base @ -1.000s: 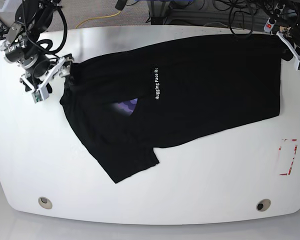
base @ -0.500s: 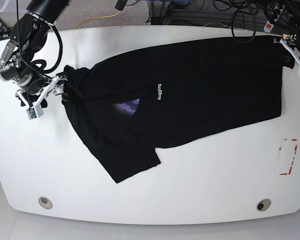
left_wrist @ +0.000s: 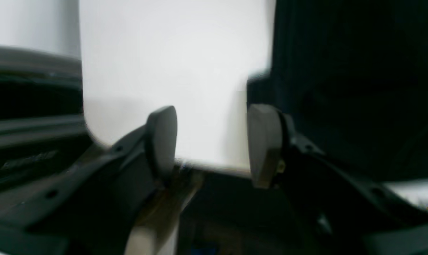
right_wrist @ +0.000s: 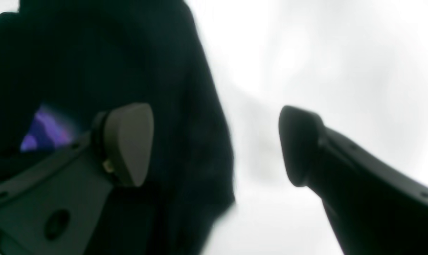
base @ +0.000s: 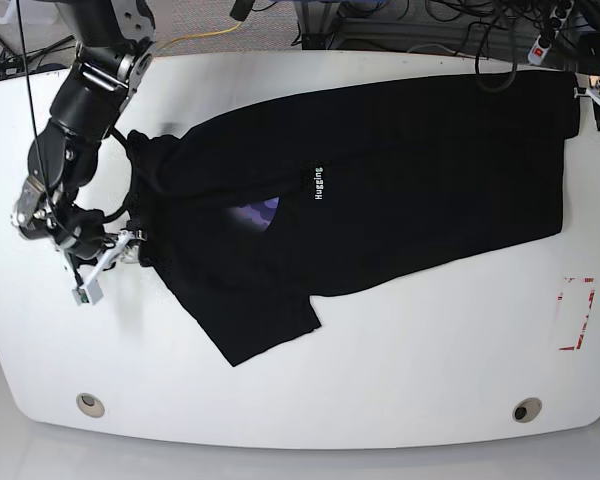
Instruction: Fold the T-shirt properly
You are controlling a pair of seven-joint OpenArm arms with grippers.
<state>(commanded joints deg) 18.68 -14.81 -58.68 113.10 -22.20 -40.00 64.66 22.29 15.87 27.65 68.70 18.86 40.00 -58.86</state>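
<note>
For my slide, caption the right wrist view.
Open right end effector straddling the black T-shirt edge on the white table.

White table [base: 400, 340]; red-marked patch [base: 577, 313] near edge; two round holes [base: 90, 404] along front.

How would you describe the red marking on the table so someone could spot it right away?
Start at the white table and go past the black T-shirt toward the base view's right edge. The red marking is a small broken rectangle outline, the only red thing on the table surface.
</note>
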